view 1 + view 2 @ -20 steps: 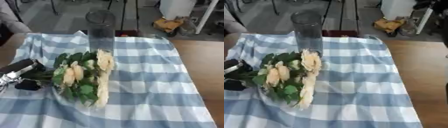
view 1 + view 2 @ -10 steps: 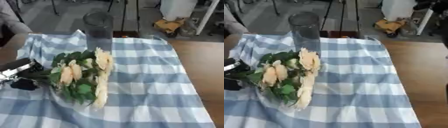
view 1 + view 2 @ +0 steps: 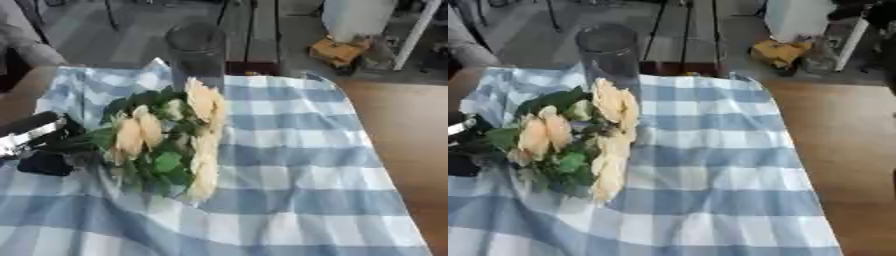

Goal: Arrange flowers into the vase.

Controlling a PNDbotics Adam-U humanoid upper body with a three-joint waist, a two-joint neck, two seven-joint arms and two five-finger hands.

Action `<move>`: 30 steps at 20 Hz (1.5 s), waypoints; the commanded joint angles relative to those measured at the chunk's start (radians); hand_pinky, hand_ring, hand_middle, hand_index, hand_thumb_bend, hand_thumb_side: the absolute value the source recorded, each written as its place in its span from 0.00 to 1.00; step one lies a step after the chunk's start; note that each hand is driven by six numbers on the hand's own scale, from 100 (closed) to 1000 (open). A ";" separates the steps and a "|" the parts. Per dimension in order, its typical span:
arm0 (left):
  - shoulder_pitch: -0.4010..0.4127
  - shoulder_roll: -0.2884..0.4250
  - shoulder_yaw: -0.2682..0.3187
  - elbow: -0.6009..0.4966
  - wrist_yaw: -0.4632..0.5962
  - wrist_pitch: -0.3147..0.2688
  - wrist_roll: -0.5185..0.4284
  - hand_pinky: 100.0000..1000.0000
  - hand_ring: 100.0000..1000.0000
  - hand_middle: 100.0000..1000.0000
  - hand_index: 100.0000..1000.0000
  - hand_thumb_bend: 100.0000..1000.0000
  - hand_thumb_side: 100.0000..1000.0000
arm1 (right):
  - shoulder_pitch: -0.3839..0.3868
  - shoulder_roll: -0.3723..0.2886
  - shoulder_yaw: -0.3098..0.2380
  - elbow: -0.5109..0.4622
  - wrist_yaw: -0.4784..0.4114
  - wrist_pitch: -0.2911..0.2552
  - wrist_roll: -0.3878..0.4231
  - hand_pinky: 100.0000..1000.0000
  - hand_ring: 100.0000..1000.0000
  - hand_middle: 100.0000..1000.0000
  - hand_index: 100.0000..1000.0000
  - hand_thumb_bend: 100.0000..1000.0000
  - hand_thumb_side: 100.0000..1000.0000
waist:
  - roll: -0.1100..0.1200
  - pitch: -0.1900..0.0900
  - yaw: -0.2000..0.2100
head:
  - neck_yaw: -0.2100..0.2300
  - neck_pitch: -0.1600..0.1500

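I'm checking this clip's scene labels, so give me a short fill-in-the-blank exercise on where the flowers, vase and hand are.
1. The bunch of cream roses with green leaves lies on a blue and white ______ cloth.
2. The tall clear glass vase stands at the cloth's ______ edge.
3. The vase holds ______ flowers.
4. The robot's black left hand is at the ______ end of the bunch.

Missing words: checked; far; no; stem
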State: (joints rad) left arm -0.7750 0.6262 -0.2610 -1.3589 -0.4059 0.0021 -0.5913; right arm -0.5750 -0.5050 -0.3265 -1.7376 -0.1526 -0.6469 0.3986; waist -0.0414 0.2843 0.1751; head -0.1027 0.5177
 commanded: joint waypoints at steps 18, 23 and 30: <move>-0.017 0.044 0.026 -0.033 -0.006 -0.013 -0.083 0.00 0.08 0.25 0.56 0.00 0.16 | -0.011 -0.023 -0.010 -0.002 -0.008 -0.004 -0.003 0.65 0.76 0.76 0.79 0.00 1.00 | 0.005 -0.017 -0.002 | 0.009 -0.006; -0.017 0.046 0.029 -0.035 -0.007 -0.017 -0.111 0.00 0.14 0.30 0.61 0.00 0.16 | -0.012 -0.024 -0.009 -0.001 -0.009 -0.005 0.000 0.65 0.76 0.76 0.79 0.00 1.00 | 0.006 -0.015 -0.001 | 0.008 -0.007; -0.018 0.048 0.033 -0.042 -0.004 -0.017 -0.120 0.00 0.08 0.24 0.49 0.00 0.21 | -0.011 -0.024 -0.010 0.001 -0.011 -0.005 0.005 0.65 0.76 0.76 0.79 0.00 1.00 | 0.006 -0.014 -0.001 | 0.009 -0.009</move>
State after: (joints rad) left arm -0.7747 0.6425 -0.2472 -1.3805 -0.4145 -0.0141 -0.7083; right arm -0.5747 -0.5050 -0.3267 -1.7312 -0.1583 -0.6505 0.4007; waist -0.0393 0.2873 0.1736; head -0.0976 0.5176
